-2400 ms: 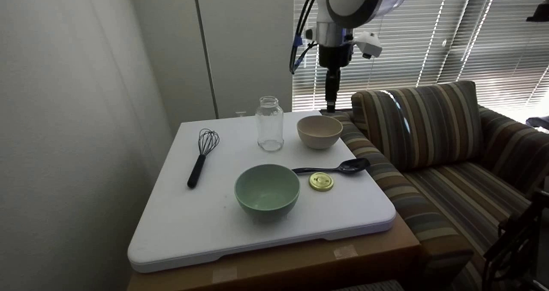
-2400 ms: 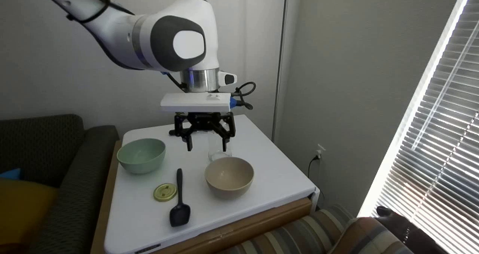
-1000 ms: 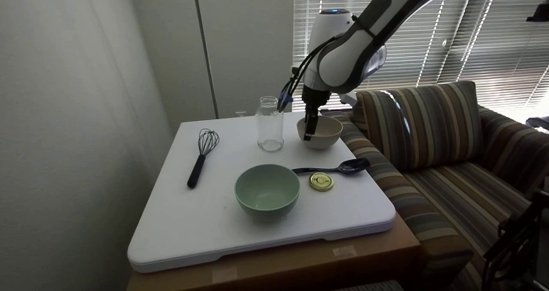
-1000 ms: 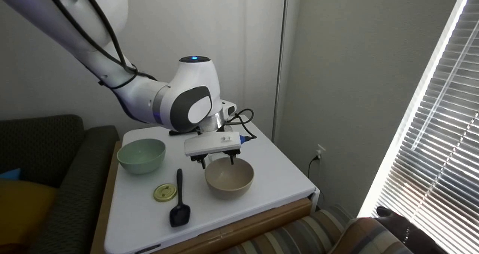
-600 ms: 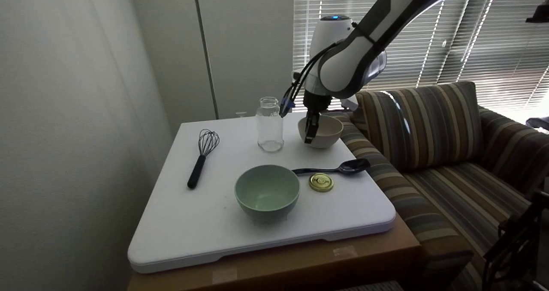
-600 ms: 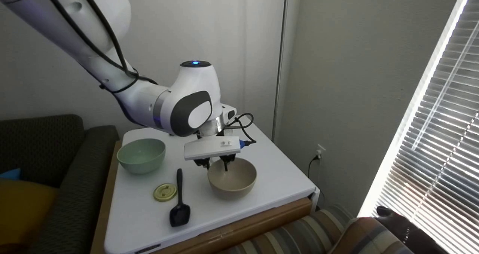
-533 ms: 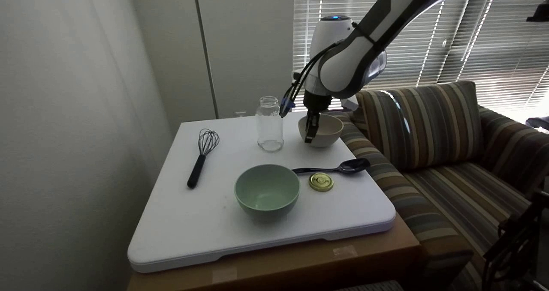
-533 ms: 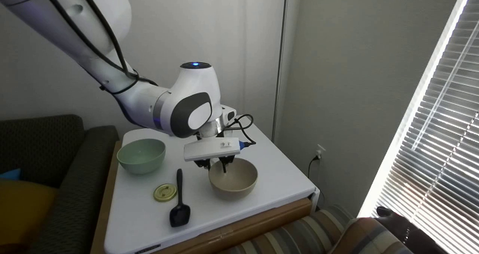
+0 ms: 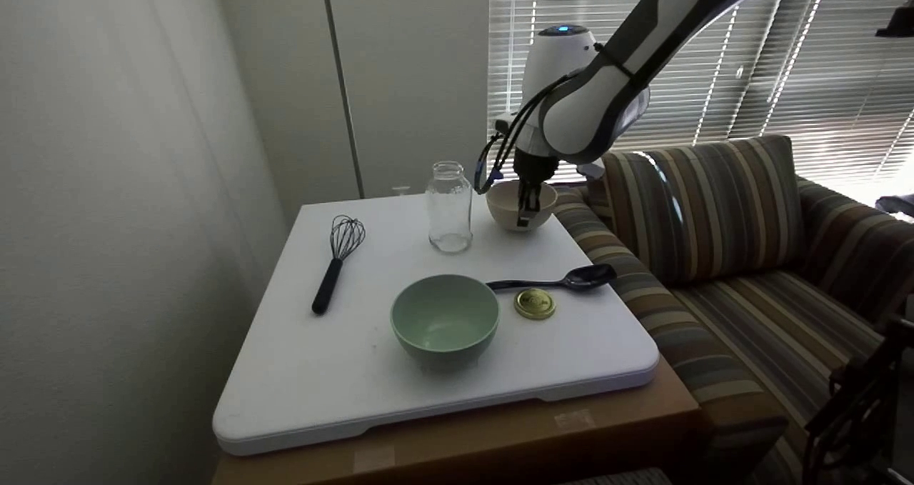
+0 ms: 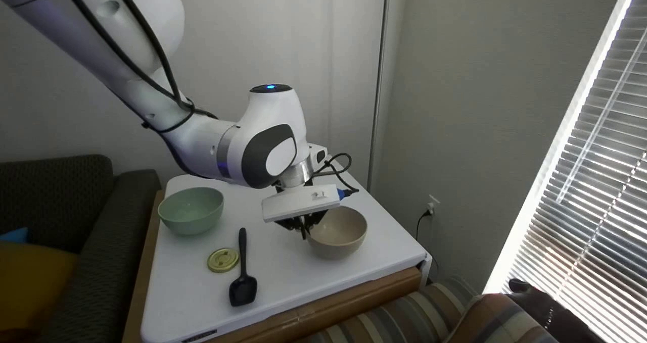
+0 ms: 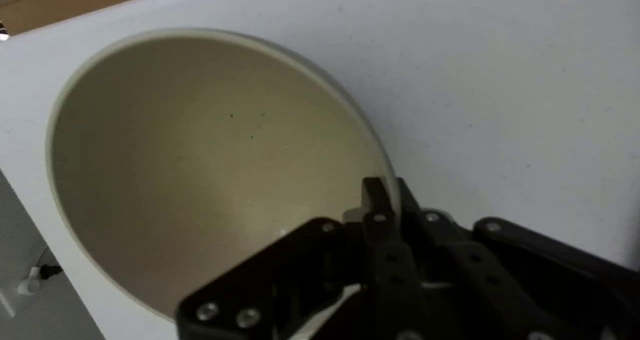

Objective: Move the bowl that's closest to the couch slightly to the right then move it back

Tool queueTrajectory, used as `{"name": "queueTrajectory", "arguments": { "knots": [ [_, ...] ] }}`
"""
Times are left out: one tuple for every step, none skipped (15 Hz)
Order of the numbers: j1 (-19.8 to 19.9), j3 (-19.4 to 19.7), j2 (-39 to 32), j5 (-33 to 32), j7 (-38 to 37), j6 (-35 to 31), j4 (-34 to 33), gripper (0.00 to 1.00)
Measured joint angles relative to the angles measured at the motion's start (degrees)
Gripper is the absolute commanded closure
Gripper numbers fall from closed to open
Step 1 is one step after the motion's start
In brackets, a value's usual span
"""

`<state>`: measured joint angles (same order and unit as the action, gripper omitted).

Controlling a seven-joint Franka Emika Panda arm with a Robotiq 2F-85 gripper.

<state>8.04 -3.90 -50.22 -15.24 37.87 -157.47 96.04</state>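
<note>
The beige bowl (image 11: 210, 154) fills much of the wrist view, pale inside. In both exterior views the bowl (image 9: 500, 203) (image 10: 341, 237) is at the white tabletop's edge near the striped couch (image 9: 714, 221) (image 10: 364, 328). My gripper (image 11: 392, 187) is shut on the bowl's rim. One of its fingers (image 11: 374, 192) is inside the bowl, and the opposite one is outside against the wall. From an exterior view the gripper (image 10: 305, 234) reaches down at the bowl's near-left side, tilted. Whether the bowl's base touches the table I cannot tell.
A clear glass jar (image 9: 450, 221) stands close beside the bowl. A green bowl (image 9: 444, 321), a gold lid (image 9: 535, 303), a black spoon (image 9: 587, 276) and a whisk (image 9: 328, 285) also lie on the white tabletop (image 9: 321, 378). A wall and blinds border it.
The arm came down to the bowl and the jaws closed on its rim. Over the last half second the bowl moved with the gripper, rightward in an exterior view; the other objects stayed put.
</note>
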Motion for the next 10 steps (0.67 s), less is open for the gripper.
{"name": "queueTrajectory", "arguments": {
  "knots": [
    [0.61, 0.09, 0.22, -0.12, 1.11, 0.0, -0.23, 0.99],
    [1.35, 0.09, 0.41, -0.12, 2.34, 0.02, -0.6, 0.99],
    [2.14, 0.09, 0.5, -0.12, 3.56, 0.03, -1.11, 0.99],
    [2.9, 0.07, 0.53, -0.12, 4.8, 0.05, -1.71, 0.99],
    [3.67, 0.05, 0.54, -0.11, 6.04, 0.08, -2.37, 0.99],
    [4.45, -0.15, 0.54, -0.01, 7.21, 0.11, -2.97, 0.99],
    [5.35, -0.66, 0.53, 0.38, 8.44, 0.17, -3.57, 0.99],
    [6.39, -1.55, 0.51, 1.14, 9.76, 0.25, -4.1, 0.99],
    [7.42, -2.61, 0.41, 2.12, 11.1, 0.32, -4.57, 0.99],
    [8.22, -3.52, 0.18, 3.09, 12.26, 0.5, -5.04, 0.99]
  ]
}}
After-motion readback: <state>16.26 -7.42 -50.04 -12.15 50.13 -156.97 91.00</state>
